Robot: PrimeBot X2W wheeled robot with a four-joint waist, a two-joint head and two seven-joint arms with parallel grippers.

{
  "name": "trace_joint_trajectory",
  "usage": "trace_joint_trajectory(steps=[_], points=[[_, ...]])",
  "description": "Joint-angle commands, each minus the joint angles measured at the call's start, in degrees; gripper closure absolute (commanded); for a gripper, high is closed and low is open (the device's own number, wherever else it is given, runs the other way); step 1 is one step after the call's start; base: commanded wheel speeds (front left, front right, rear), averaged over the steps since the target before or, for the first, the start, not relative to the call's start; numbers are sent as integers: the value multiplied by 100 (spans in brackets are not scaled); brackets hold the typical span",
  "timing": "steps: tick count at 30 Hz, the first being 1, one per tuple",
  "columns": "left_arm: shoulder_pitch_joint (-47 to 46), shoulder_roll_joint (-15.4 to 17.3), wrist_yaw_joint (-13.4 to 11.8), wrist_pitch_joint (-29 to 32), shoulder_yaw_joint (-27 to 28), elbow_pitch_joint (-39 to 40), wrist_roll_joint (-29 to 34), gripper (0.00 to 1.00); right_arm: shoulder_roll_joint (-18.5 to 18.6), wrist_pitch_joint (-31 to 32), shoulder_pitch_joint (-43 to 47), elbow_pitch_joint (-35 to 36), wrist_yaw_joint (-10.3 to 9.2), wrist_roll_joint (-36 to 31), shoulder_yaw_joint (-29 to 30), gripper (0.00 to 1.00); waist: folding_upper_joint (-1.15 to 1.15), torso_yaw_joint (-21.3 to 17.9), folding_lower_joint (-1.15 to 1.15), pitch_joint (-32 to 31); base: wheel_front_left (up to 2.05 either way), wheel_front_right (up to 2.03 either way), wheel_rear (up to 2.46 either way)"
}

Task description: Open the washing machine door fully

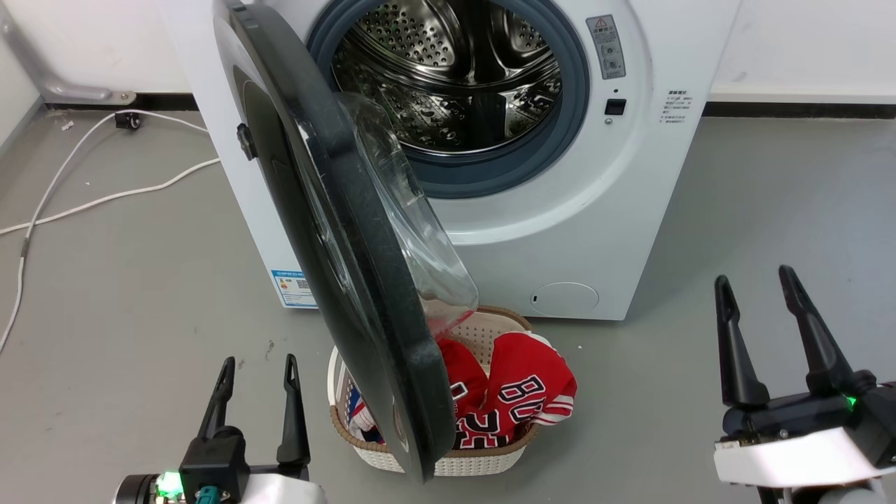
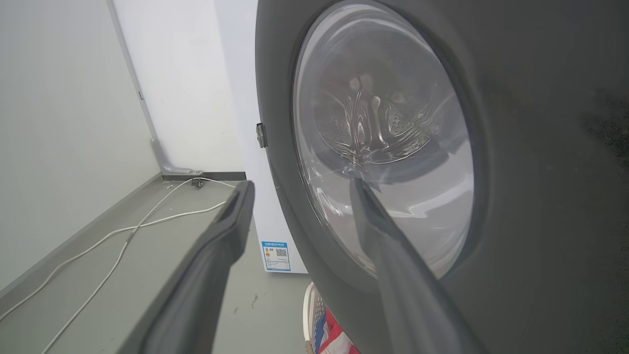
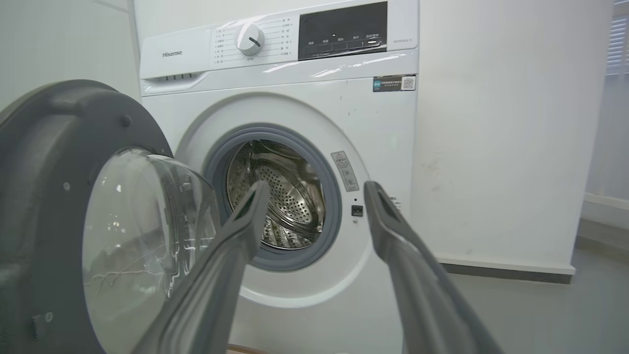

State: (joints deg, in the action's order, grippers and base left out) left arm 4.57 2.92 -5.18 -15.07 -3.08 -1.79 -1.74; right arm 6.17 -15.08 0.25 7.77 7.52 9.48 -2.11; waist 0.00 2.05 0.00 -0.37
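Since the washing machine door [image 1: 353,280] is only about halfway out, standing edge-on between your two sets of jaws, I'd say you're mid-task, not done.

Your left jaws are spread wide and holding nothing. The door's glossy outer face sits just beyond them and a bit to their right. One finger is lined up over the glass, the other over bare floor, and I can't tell if that first finger is touching the glass or just near it.

Your right jaws are released too, empty and well apart from the door. They're aimed straight at the steel drum [image 3: 295,206] of the washing machine [image 1: 630,196], with the bulging glass bowl off to their left.

The hinge is on the machine's left side, so the door has to swing further toward the left jaws' side. That's probably why the right ones sit on the inner side: there's room to push.

Watch the laundry basket [image 1: 483,458] with the red jersey [image 1: 532,392] right under the door's lower edge, and mind the left jaws standing in the sweep path.
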Motion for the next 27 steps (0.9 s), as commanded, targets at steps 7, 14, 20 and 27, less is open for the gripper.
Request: trace_joint_trajectory(steps=[7,14,20,27], points=[[41,-6,-8,-15,-31,3,-18,0,-303,-11,450,7,-3,-551,290,0,0,19,0,3,0,0,0],[82,-6,-17,-15,-52,12,-34,0,-336,-11,743,-138,-3,-333,345,0,0,21,0,-12,0,0,0],[97,-6,-11,-15,-63,25,-35,0,-338,-12,876,-245,-4,-143,365,0,0,5,0,-43,0,0,0],[103,-6,-13,-15,-69,9,-47,0,-338,-12,940,-344,-4,-73,329,0,0,-9,0,-81,0,0,0]])
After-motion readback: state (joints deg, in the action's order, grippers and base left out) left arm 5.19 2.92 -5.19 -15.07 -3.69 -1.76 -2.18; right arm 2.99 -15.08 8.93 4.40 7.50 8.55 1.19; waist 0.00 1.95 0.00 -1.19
